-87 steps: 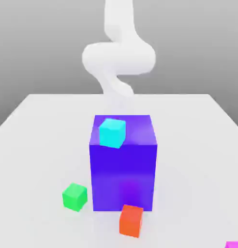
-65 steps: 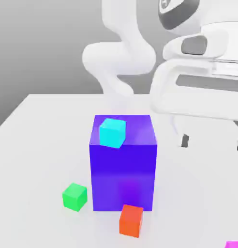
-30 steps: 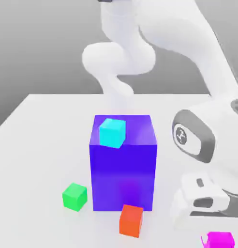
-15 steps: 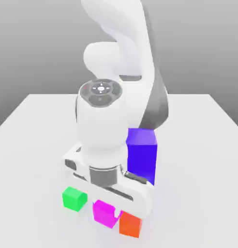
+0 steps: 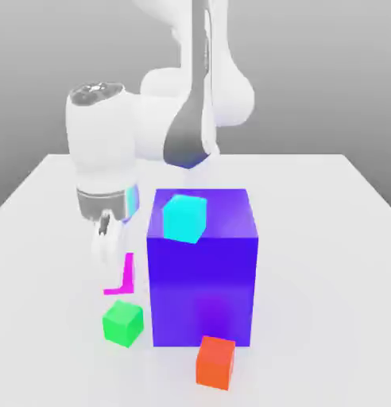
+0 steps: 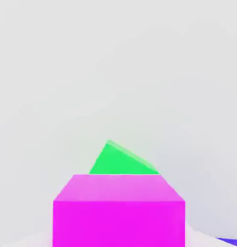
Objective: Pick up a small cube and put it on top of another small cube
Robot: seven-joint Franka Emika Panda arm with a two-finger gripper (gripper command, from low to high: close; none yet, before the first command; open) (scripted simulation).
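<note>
The gripper [image 5: 113, 262] is hanging over the worktop [image 5: 56, 238] at about 9 o'clock of the big blue-purple cube [image 5: 203, 266], and its fingers [image 5: 104, 238] are pinching the magenta cube [image 5: 123, 274], which is off the worktop and showing as a thin pink sliver just above the green cube [image 5: 122, 323]. In the hand view the magenta cube [image 6: 119, 210] is sitting close to the camera with the green cube [image 6: 121, 160] peeking out beyond its far edge at 12 o'clock, turned at an angle to it.

Judging from this, the placing step is starting, and several things could be going wrong:

- The two cubes are not looking centred on one another. Lowering now could be landing the magenta cube on an edge of the green one, so it would be tipping off.
- The green cube is rotated relative to the held cube, so the overlap is shrinking, which is making a stable stack harder.
- Coming down too far could be shoving the green cube sideways, since it is light and free on the worktop.
- The big blue-purple cube is standing just beside the green one at 3 o'clock, with the cyan cube [image 5: 185, 218] on top. A wide finger could be clipping its wall during release.
- The orange-red cube [image 5: 215, 362] is lying well clear at 5 o'clock and is posing little risk.
</note>
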